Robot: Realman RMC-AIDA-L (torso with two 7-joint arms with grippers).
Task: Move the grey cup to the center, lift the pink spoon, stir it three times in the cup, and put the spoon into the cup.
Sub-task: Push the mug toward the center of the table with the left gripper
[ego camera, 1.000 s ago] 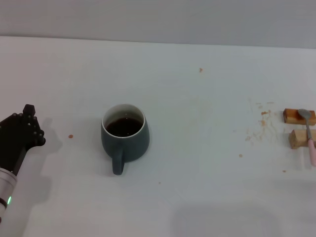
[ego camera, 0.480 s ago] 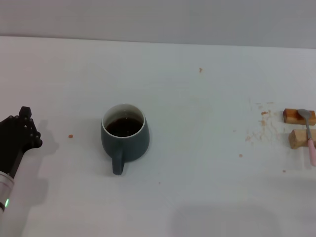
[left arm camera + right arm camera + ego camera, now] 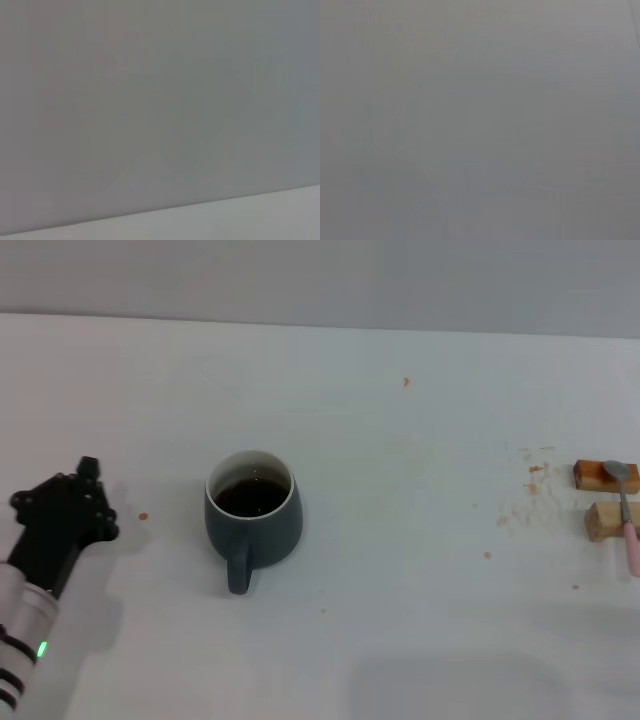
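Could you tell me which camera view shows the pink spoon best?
The head view: the pink spoon lies across two wooden blocks at the table's right edge, fully visible. Both wrist views show only blank grey surface, no spoon.

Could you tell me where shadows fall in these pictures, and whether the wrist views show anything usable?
Head view: even, soft light; the left hand casts a faint shadow on the table, and the grey cup barely any. Left wrist view: blank grey with a pale strip along one edge. Right wrist view: featureless grey.
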